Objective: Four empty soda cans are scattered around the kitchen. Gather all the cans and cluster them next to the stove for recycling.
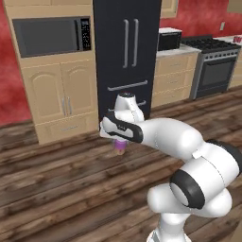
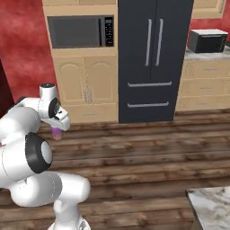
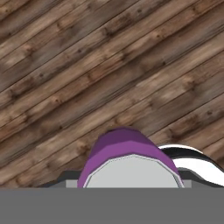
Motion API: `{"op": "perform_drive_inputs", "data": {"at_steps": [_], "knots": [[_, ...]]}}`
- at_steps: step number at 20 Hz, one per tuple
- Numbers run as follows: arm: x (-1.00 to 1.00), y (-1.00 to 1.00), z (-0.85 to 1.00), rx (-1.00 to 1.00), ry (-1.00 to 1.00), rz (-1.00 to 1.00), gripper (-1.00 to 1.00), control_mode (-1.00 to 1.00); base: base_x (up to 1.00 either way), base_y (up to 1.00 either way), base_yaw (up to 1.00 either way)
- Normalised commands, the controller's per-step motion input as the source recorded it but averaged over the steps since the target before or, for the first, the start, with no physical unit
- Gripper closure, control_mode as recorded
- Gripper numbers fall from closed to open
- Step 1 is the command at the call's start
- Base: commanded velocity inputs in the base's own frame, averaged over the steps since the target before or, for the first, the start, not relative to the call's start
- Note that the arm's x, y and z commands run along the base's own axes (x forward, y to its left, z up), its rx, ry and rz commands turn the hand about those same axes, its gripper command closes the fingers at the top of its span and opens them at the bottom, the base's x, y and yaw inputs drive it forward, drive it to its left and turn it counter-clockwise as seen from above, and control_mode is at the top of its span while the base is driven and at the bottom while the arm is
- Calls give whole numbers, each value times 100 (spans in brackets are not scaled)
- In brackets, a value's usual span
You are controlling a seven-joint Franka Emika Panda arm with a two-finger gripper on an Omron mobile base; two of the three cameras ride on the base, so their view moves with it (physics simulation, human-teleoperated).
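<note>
1. The gripper sits at the centre of the left base view, pointing down under the white hand, with a purple can hanging just below it.
2. In the right base view the same purple can shows at centre left, under the gripper, clear of the wood floor.
3. In the hand view the purple can fills the lower middle, silver top toward the camera, with the plank floor behind it.
4. The jaws stand partly closed on the purple can; the fingers themselves are mostly hidden by the hand and the can.
5. The stove is at the far upper right of the left base view, well apart from the can.
6. A black fridge stands at upper centre, with a built-in microwave in the tan cabinets at upper left.
7. A small countertop microwave sits on the counter between the fridge and the stove.
</note>
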Motion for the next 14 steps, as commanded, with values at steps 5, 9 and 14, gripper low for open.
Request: {"op": "perform_drive_inputs", "data": {"at_steps": [5,9,14], "knots": [[0,0,0,0,0,0,100,100,49,-21,-16],[0,0,0,0,0,0,100,100,49,-21,-15],[0,0,0,0,0,0,100,100,48,-21,-15]]}}
